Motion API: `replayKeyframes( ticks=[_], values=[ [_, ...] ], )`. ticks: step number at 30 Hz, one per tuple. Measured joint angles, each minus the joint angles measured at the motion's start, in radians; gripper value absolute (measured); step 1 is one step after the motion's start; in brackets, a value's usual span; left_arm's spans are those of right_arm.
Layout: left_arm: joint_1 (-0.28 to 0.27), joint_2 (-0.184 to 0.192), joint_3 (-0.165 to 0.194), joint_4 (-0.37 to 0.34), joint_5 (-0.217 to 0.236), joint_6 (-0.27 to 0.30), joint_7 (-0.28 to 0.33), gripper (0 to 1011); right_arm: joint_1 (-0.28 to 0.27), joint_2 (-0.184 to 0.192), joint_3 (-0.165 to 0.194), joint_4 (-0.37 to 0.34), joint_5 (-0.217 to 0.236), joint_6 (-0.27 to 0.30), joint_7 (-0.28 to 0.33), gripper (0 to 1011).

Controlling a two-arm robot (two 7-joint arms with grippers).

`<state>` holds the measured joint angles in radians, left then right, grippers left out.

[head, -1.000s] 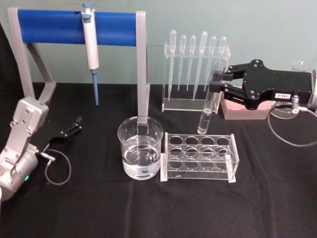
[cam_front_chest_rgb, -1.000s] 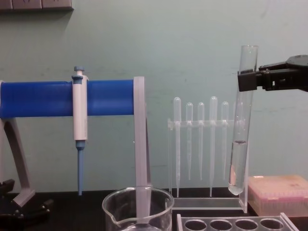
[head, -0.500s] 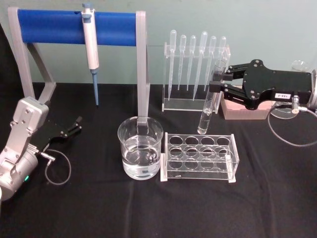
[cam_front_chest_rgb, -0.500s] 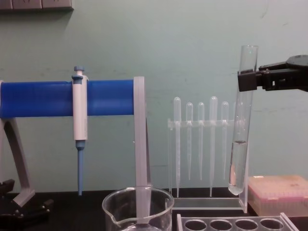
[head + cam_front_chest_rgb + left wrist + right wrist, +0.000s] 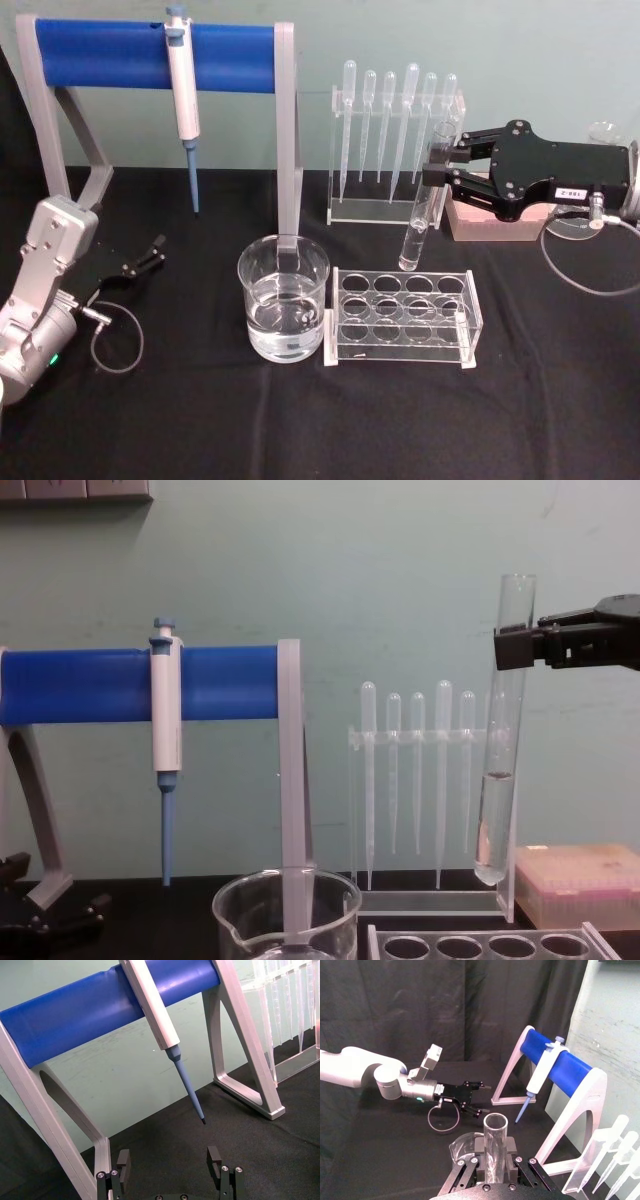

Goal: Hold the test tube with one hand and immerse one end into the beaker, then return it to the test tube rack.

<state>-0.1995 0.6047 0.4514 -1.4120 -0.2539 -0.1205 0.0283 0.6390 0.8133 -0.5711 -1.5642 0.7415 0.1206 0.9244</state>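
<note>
The test tube point(image 5: 420, 215) hangs a little tilted above the table, in front of the right end of the clear pipette holder, with clear liquid in its lower part point(image 5: 495, 820). My right gripper point(image 5: 433, 166) is shut on the tube near its top, reaching in from the right point(image 5: 515, 648); in the right wrist view the tube's open rim point(image 5: 495, 1125) stands between the fingers. The beaker point(image 5: 284, 310), holding clear liquid, stands on the black cloth to the left of the tube and lower point(image 5: 288, 915). My left gripper point(image 5: 150, 255) rests open at the far left point(image 5: 168, 1160).
A clear tube rack point(image 5: 400, 318) sits right of the beaker. Behind it stands a pipette holder point(image 5: 395, 150). A white-and-blue pipettor point(image 5: 182, 90) hangs on the blue-barred stand point(image 5: 100, 55). A pink box point(image 5: 480, 222) lies under the right gripper.
</note>
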Motion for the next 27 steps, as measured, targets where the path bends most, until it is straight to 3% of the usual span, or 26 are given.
replayKeyframes(
  ticks=[27],
  values=[
    [0.0,0.0,0.0,0.0,0.0,0.0,0.0,1000,0.0,0.0,0.0,0.0,0.0,0.0,0.0,242]
  ],
)
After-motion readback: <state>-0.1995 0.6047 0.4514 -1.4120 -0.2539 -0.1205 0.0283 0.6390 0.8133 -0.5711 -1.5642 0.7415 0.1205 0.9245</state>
